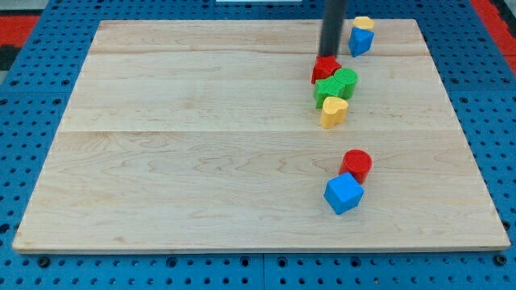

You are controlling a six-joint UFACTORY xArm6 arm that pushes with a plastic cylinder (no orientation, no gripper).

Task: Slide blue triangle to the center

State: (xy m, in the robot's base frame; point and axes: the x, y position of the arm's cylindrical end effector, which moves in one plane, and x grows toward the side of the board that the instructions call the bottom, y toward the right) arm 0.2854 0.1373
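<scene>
The blue triangle block (359, 41) sits near the view's top right of the wooden board (201, 145), touching a yellow block (364, 23) just above it. My tip (330, 58) is down on the board a little to the left of and below the blue triangle, apart from it. The tip stands right at the top edge of a red block (325, 69).
Below the red block lie a green round block (346, 80), a second green block (327, 90) and a yellow heart (333, 111), all bunched together. Lower right are a red cylinder (356, 164) and a blue cube (344, 193), touching.
</scene>
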